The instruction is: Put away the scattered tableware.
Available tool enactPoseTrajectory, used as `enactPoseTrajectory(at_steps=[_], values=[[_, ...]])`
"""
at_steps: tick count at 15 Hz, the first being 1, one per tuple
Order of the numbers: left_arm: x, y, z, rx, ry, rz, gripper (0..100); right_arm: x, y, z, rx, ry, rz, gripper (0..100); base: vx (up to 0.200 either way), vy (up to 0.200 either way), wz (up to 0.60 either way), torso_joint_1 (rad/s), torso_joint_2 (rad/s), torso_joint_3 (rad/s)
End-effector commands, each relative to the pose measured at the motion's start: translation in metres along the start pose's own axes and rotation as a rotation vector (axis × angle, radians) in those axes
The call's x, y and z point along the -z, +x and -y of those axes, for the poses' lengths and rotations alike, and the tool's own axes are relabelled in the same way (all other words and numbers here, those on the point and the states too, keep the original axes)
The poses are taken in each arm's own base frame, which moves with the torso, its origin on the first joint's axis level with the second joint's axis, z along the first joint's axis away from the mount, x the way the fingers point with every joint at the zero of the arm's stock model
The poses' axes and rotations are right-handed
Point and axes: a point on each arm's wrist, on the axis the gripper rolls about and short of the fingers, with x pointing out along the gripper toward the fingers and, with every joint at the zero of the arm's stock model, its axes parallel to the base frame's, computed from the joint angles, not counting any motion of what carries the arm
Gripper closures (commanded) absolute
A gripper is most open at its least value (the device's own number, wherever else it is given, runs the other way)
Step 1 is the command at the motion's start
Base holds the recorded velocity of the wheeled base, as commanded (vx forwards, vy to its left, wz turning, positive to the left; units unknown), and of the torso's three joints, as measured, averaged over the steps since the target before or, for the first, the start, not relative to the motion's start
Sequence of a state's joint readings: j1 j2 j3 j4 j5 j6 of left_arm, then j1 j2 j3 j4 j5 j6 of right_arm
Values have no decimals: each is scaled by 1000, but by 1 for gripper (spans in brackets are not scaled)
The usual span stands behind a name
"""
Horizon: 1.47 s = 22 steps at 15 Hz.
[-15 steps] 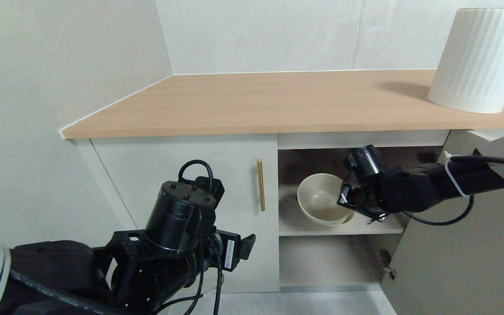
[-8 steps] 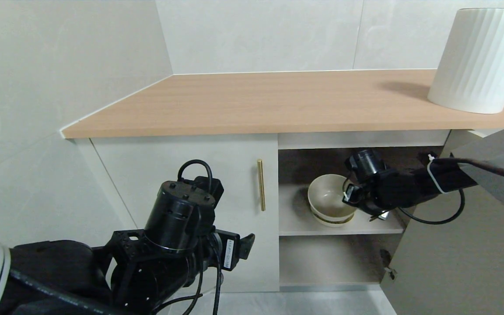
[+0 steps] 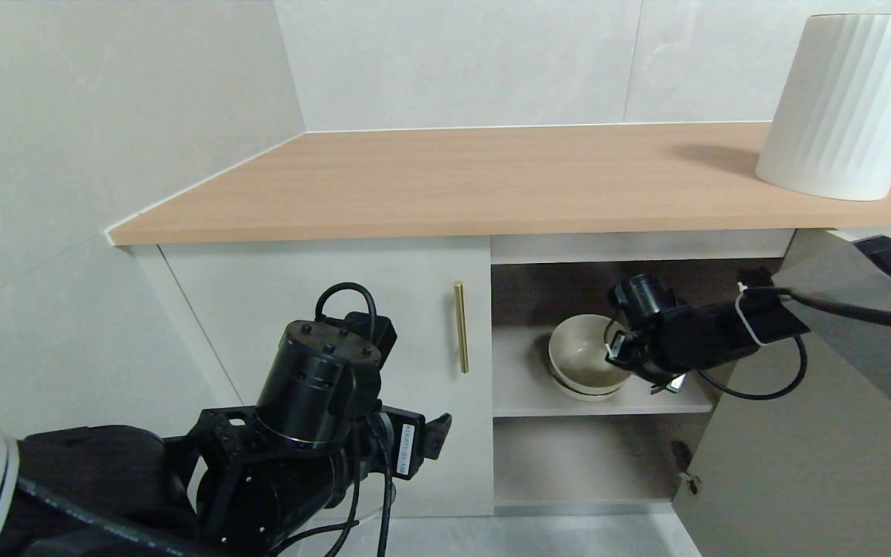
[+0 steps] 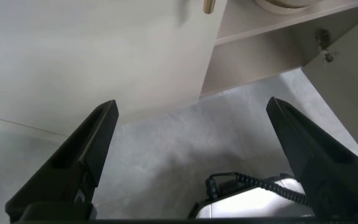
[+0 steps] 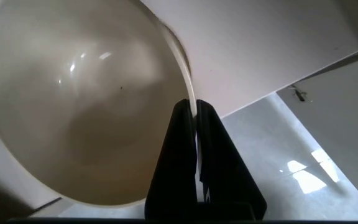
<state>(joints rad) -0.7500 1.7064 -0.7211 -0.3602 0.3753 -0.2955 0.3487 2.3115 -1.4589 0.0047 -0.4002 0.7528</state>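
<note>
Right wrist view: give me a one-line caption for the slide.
Right pincer clamped on the rim of a beige bowl at the open cabinet's shelf.

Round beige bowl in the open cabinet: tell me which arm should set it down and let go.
Right. The right hand is shut on the rim of the round beige bowl, over the white shelf. The left hand hangs open and empty, low before the closed white cabinet door.

The cabinet shelf [image 3: 523,387] bears a beige bowl [image 3: 581,360]; the wooden countertop [image 3: 453,178] carries a white ribbed container [image 3: 848,100].
</note>
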Motion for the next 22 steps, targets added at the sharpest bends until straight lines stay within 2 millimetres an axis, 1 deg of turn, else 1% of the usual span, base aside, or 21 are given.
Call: enactPoseTrajectory(at_steps=[1,6,7,9,12,13,14,15,16,18,20,22], values=[[0,0,0,0,-1,1,0,3,7,0,12,-2,-2,100,0,0,0,0,0,0],[1,0,0,-1,-1,-2,0,3,10,-1,16,1,3,100,0,0,0,0,0,0],[0,0,0,-2,-3,0,0,3,10,-1,15,2,4,0,0,0,0,0,0,0],[0,0,0,-2,-3,0,0,3,10,-1,14,3,3,0,0,0,0,0,0,0],[0,1,-1,-3,-3,0,0,4,5,-4,6,4,3,0,0,0,0,0,0,0],[0,1,-1,-6,-5,-2,0,4,2,-5,0,2,2,0,0,0,0,0,0,0],[0,2,-2,-8,-5,-3,0,6,-6,-8,-15,-9,-3,0,0,0,0,0,0,0],[1,2,-2,-10,-5,-5,0,9,-23,-11,-44,-25,-16,0,0,0,0,0,0,0],[1,2,-2,-11,-18,-8,0,19,-45,-15,-102,-59,-55,0,0,0,0,0,0,0],[0,1,-3,-23,-52,-1,0,30,-96,-15,-220,-134,-110,0,0,0,0,0,0,0],[1,0,-4,-48,-52,5,0,32,-135,0,-265,-205,-102,0,0,0,0,0,0,0],[-1,-2,-5,-57,-54,14,0,29,-170,15,-318,-243,-75,0,0,0,0,0,0,0]])
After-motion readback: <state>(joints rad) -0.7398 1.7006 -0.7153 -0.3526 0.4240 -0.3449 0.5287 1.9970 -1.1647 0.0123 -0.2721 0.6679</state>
